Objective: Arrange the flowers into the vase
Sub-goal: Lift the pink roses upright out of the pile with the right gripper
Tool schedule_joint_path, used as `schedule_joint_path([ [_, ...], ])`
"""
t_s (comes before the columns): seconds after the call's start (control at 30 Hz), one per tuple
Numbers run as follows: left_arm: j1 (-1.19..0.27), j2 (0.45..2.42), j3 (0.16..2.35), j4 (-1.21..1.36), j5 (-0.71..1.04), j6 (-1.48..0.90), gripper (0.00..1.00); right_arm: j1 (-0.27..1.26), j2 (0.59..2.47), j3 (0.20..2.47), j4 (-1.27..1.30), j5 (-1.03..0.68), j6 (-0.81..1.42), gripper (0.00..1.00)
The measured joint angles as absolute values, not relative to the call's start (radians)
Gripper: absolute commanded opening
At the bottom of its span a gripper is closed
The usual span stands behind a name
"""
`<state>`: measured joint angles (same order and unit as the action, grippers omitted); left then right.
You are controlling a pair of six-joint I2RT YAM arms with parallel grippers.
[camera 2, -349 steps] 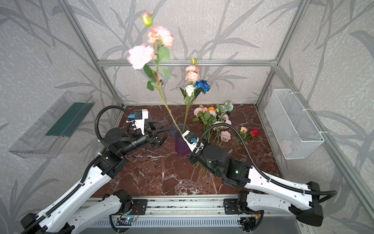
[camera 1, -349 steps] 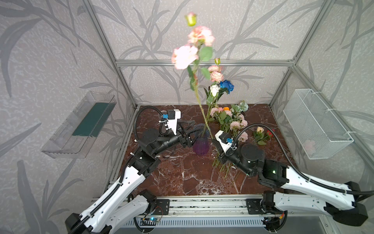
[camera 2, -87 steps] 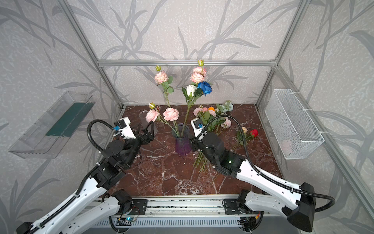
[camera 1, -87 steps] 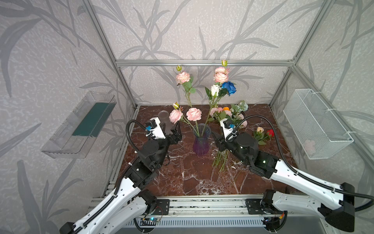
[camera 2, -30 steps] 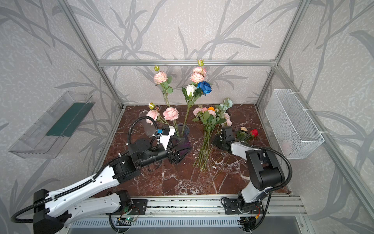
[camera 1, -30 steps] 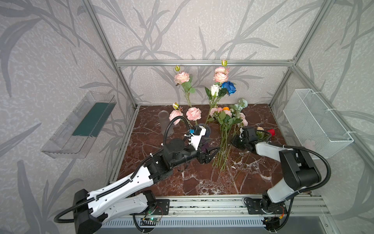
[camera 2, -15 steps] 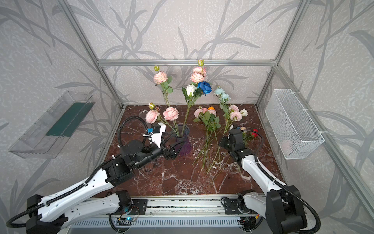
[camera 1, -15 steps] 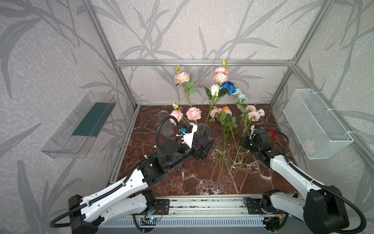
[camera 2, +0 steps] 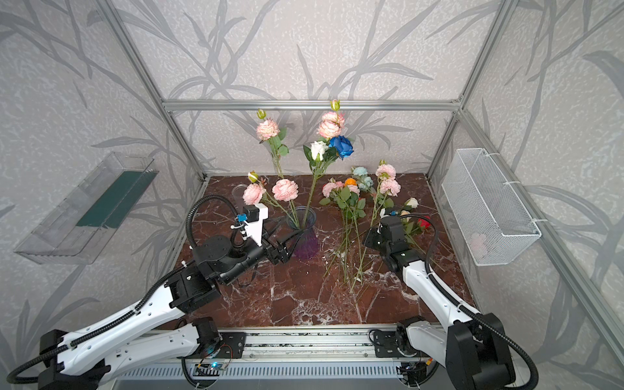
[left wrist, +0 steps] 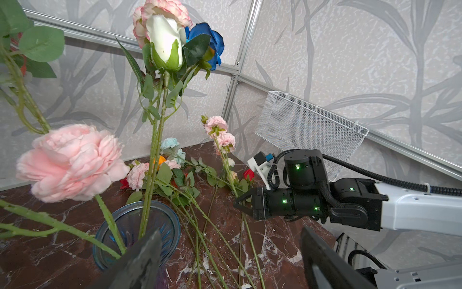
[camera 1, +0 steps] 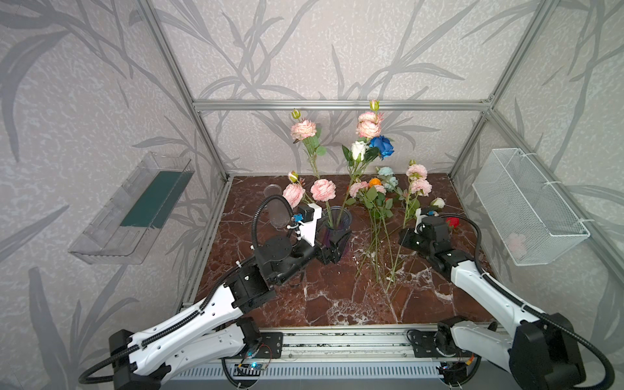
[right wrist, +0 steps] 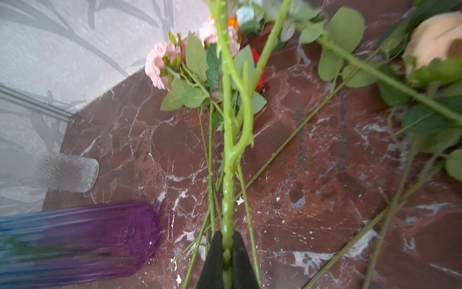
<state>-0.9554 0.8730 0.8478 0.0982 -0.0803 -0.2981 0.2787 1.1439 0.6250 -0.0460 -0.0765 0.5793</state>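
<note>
In a top view the left gripper (camera 1: 337, 246), jaws spread, hides the base of the vase (camera 1: 337, 216). Pink, white, blue flowers (camera 1: 359, 150) stand in it; more lie right of it, where the right gripper (right wrist: 226, 252) pinches one stem (right wrist: 227, 150).

vase (camera 2: 304, 241): purple-blue glass, upright, several stems in | flowers (camera 1: 373, 196): loose bunch lying beside, right

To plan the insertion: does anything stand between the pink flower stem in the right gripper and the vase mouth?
Nothing solid visibly does. Loose flowers lie low on the table between the right gripper, holding the raised pink flower stem, and the vase. Rose stems take up part of its mouth; the open left gripper sits beside it.
</note>
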Motion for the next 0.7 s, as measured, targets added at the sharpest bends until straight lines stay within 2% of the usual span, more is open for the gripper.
schedule_joint_path([
  [0.17,-0.955,0.873,0.848,0.098,-0.088,-0.294,0.87,0.3,1.136,0.625,-0.045,-0.078,0.577,0.0],
  [0.33,-0.955,0.87,0.844,0.098,-0.139,-0.289,0.87,0.311,1.022,0.625,-0.035,-0.055,0.573,0.0],
  [0.57,-0.955,0.801,0.782,0.113,-0.378,-0.288,0.89,0.43,0.794,0.628,0.077,0.031,0.504,0.0],
  [0.7,-0.952,0.74,0.737,0.155,-0.535,-0.288,0.9,0.542,0.745,0.657,0.179,0.086,0.41,0.0],
])
